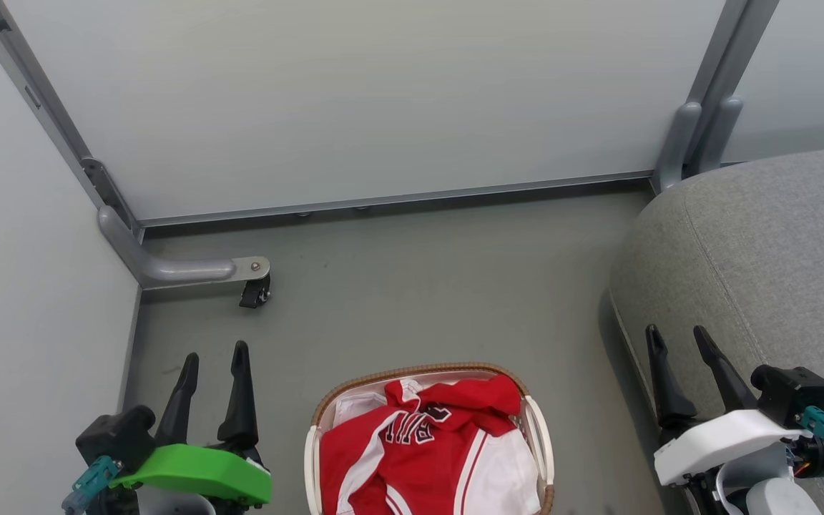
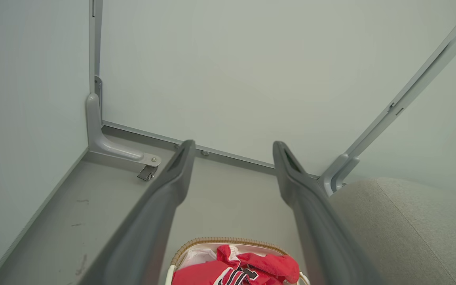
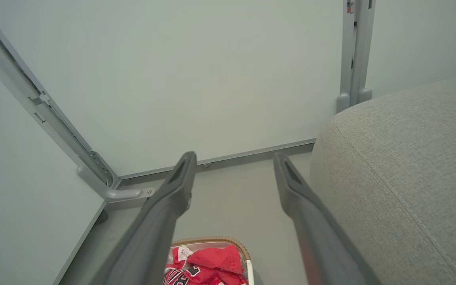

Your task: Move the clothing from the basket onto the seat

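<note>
Left gripper, at the lower left of the head view, stands with its two dark fingers spread and grips nothing; right gripper, at the lower right, is likewise spread and empty, its fingers showing against the front edge of the seat. The basket sits on the floor between the two grippers, apart from both. The clothing, red with white stripes and black-and-white lettering, lies crumpled inside the basket, with white liner showing at its upper left. The seat, grey fabric with a stitched seam, stands just right of the basket. A grey metal foot with a small caster projects from the left corner, well apart from the basket. Floor grey, lightly scuffed; pale partition panels in grey frames close the back and the left side
</note>
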You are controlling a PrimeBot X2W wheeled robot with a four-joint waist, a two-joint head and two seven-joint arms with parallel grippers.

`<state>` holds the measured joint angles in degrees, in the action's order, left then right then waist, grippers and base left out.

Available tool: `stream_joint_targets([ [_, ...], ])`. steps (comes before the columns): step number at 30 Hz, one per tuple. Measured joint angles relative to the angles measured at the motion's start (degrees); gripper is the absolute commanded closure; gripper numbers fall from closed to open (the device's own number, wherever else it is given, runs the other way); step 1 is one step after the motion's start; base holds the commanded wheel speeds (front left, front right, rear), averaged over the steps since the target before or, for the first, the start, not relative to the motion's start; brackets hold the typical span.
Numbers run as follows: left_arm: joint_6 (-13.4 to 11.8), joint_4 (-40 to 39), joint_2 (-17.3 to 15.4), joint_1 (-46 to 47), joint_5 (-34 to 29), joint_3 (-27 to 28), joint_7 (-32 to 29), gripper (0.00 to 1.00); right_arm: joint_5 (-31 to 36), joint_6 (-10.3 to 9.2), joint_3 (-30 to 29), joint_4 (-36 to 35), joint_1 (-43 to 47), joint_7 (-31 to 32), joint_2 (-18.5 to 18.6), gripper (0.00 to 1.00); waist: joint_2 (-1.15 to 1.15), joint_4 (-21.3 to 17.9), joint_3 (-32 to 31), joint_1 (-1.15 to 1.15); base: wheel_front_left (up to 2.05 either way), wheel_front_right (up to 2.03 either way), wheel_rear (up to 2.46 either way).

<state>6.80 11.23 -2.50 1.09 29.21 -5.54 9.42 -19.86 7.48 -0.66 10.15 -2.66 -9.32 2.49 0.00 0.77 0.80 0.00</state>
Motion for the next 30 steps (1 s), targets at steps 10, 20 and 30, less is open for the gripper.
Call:
stream_joint_targets([
  [10, 0.02, 0.34, -0.04, -0.47, -4.79, -0.71, 1.27, 0.0, 4.68, 0.01, 0.29, 0.33, 0.51, -1.33, 0.05, 0.0, 0.0, 0.12, 0.12, 0.0, 0.0, 0.0, 0.0],
  [20, 0.13, 2.03, -0.1, -0.54, -8.71, -1.18, 2.52, 0.0, 9.29, 0.01, 0.8, 0.4, 0.59, -2.63, 0.12, 0.0, 0.0, 0.43, 0.22, 0.0, 0.0, 0.0, 0.0],
  [30, 0.19, 4.13, -0.13, -0.65, -12.06, -1.46, 3.74, 0.0, 13.55, 0.01, 1.2, 0.66, 0.88, -3.83, 0.14, 0.0, 0.0, 0.78, 0.2, 0.0, 0.0, 0.0, 0.0],
])
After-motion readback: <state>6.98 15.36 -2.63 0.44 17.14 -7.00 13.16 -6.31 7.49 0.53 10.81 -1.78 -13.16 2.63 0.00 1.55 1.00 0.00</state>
